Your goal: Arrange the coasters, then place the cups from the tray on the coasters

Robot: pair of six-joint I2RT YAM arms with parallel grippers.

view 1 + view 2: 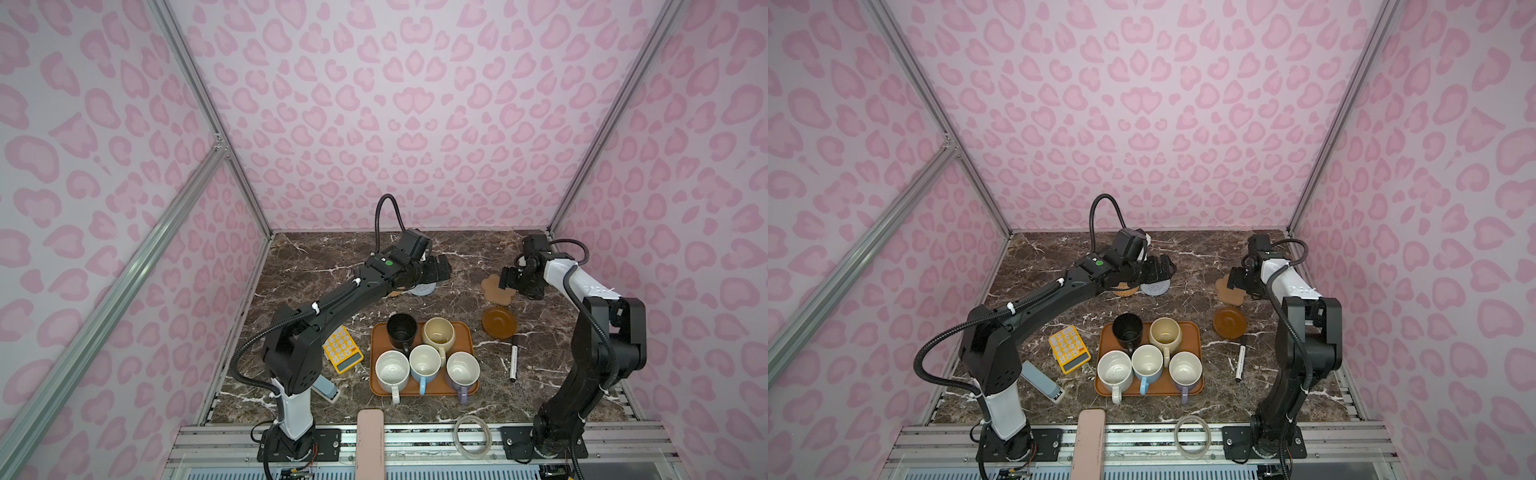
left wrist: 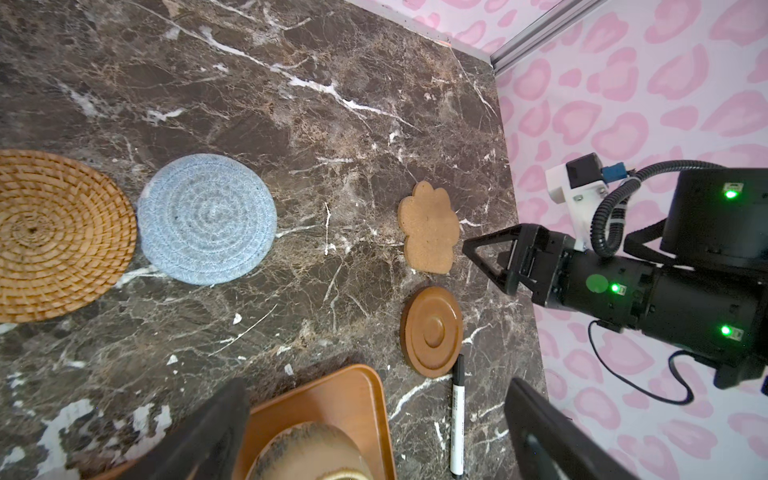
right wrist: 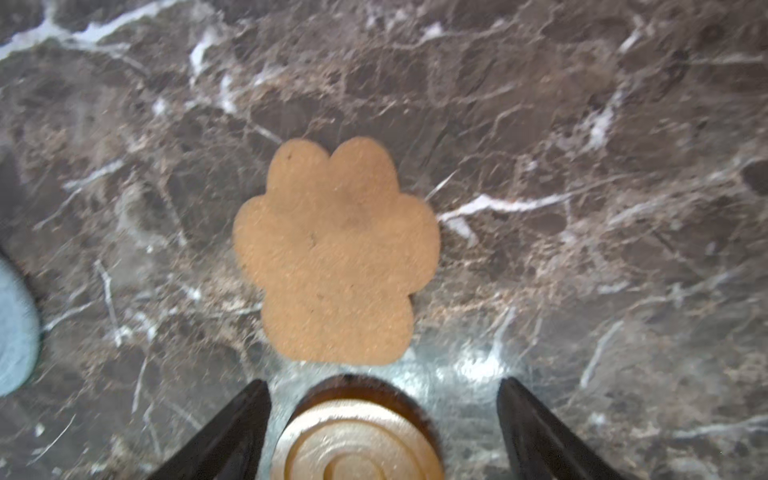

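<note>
Broadly, we see the marble surface [image 1: 332, 257] walled on three sides, its far strip bare. The tray [image 1: 379, 337] sits front and centre, open marble beyond its far rim. The left tool [image 1: 1163, 268] hovers over the light-blue coaster [image 2: 206, 218], jaws apart and empty; the right tool [image 1: 508, 280], likewise apart and empty, hangs at the wall-side edge of the flower-shaped coaster [image 2: 430, 228]. On the tray stand the black cup [image 1: 401, 330], cream-yellow cup [image 1: 438, 334], white cup [image 1: 392, 370], blue cup [image 1: 424, 363] and lavender cup [image 1: 462, 370]. Only the left wrist view shows the rattan coaster [image 2: 58, 235] uncovered; the left arm [image 1: 332, 303] partly hides it in both top views. The brown disc coaster [image 2: 432, 332] lies beyond the tray's right corner, a marker [image 2: 457, 419] just beside it.
</note>
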